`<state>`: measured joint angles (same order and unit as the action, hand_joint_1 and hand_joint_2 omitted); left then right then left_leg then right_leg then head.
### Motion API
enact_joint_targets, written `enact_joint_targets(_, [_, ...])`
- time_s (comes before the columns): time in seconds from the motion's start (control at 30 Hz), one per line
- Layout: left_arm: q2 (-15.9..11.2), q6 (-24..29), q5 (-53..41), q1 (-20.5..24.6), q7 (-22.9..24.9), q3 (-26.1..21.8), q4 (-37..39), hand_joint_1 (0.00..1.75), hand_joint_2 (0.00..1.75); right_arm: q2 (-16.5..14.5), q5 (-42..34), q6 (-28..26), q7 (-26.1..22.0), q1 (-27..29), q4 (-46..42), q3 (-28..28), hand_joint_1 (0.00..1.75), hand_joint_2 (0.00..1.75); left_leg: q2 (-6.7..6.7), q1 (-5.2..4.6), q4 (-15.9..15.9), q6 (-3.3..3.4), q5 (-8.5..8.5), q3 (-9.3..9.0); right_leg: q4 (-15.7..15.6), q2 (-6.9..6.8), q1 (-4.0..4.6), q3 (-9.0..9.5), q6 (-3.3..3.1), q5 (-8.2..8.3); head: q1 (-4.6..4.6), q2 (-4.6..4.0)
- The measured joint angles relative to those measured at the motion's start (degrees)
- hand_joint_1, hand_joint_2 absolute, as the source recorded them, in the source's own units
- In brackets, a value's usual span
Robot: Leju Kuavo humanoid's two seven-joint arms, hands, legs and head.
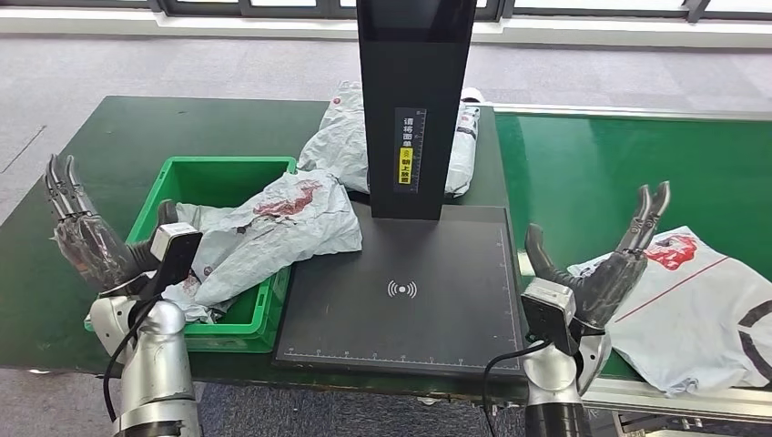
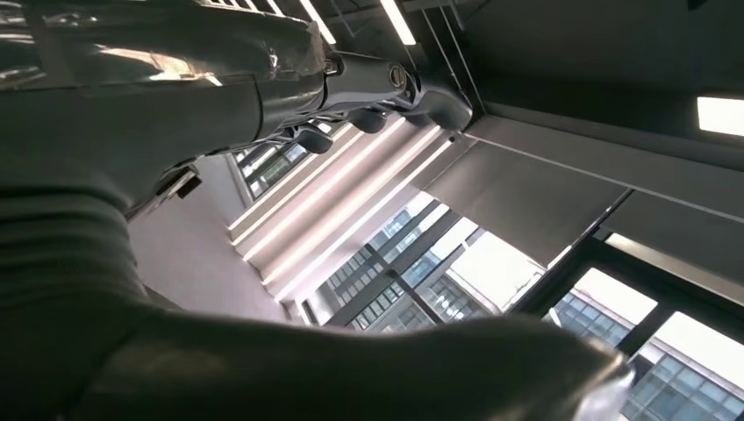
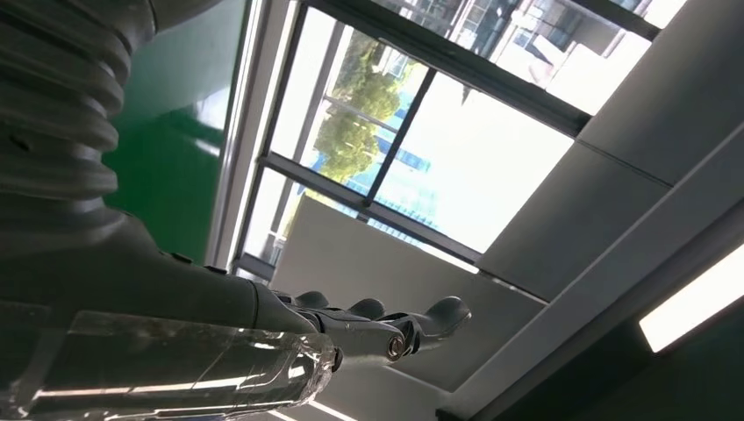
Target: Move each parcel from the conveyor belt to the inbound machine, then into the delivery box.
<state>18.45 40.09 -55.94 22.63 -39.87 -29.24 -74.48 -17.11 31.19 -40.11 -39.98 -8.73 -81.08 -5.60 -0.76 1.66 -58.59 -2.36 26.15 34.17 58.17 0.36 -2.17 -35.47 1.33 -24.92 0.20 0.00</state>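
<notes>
Green table [image 1: 82, 273] carries crate [image 1: 182, 177]; left robot hand [image 1: 86, 237] raised, empty.

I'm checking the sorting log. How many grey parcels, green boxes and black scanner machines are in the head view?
Grey parcels: 3 — in the green box, behind the machine's post, on the conveyor belt
Green box: 1
Black inbound machine: 1
Total: 5

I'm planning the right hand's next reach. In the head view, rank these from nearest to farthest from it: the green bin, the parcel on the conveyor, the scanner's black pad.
From the right hand:
1. Parcel on the conveyor, right beside it.
2. Black pad, toward the middle.
3. Green bin, far across, by the left hand.
</notes>
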Motion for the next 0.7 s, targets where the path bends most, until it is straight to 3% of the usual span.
enact_joint_targets(0.1, [0.50,0.00,3.30,-0.07,-0.19,-0.84,-0.58,0.00,0.00,-0.01,0.63,0.00,0.00,-0.73,1.51,-2.04,0.00,1.75,0.02,0.00,-0.01,0.00,0.00,-0.01,0.00,0.04,0.00,-0.02,0.00,0.00,0.00,0.00])
enact_joint_targets(0.17, [0.94,0.00,11.85,-0.60,-0.28,0.28,-1.51,0.00,0.00,0.01,2.12,0.00,0.01,-1.81,3.39,-4.85,0.00,1.75,0.02,-0.01,-0.02,0.00,0.00,-0.02,-0.01,0.05,-0.01,-0.03,0.01,0.01,-0.01,0.00])
enact_joint_targets(0.27, [1.41,0.00,26.99,-2.64,-0.33,6.16,-3.51,0.00,0.00,0.59,3.86,0.00,0.03,-4.44,7.92,-11.39,0.00,1.75,-0.06,-0.02,-0.06,0.01,0.01,0.03,-0.03,-0.03,-0.01,0.02,0.02,0.01,0.00,0.00])
enact_joint_targets(0.33, [1.33,0.00,31.65,-3.56,-0.38,10.76,-4.85,0.00,0.00,1.56,4.08,0.00,0.03,-6.09,11.36,-15.68,0.00,1.75,-0.19,-0.02,-0.09,0.03,0.00,0.11,-0.03,-0.14,-0.02,0.05,0.03,0.01,0.01,-0.01])
enact_joint_targets(0.47, [0.52,-0.35,39.29,-4.84,-0.40,17.31,-7.32,0.00,1.75,2.97,7.08,0.00,0.02,-8.18,16.59,-21.54,0.00,1.75,-0.18,-0.03,-0.09,0.03,0.01,0.10,-0.03,-0.11,-0.04,0.01,0.04,0.02,-0.01,-0.01])
enact_joint_targets(0.53, [-0.32,-4.15,46.01,-6.56,-0.39,21.31,-9.16,0.00,1.75,3.14,15.11,0.00,0.01,-9.48,18.43,-25.44,0.00,1.75,-0.17,-0.03,-0.09,0.03,0.01,0.10,-0.03,-0.09,-0.03,-0.02,0.04,0.02,-0.01,-0.01])
enact_joint_targets(0.57, [-0.68,-8.51,49.30,-7.68,-0.39,23.48,-10.28,0.00,1.75,3.19,20.79,0.00,0.01,-10.44,19.38,-28.28,0.00,1.75,-0.18,-0.03,-0.09,0.03,0.01,0.10,-0.03,-0.09,-0.03,-0.03,0.04,0.01,-0.01,-0.01])
enact_joint_targets(0.7, [-1.17,-32.10,57.51,-11.54,-0.40,28.26,-14.00,0.00,1.75,3.86,42.21,0.00,2.14,-14.72,23.10,-42.35,0.00,1.75,-0.22,-0.03,-0.08,0.03,0.01,0.16,-0.03,-0.14,-0.04,-0.01,0.05,0.00,0.00,0.00])
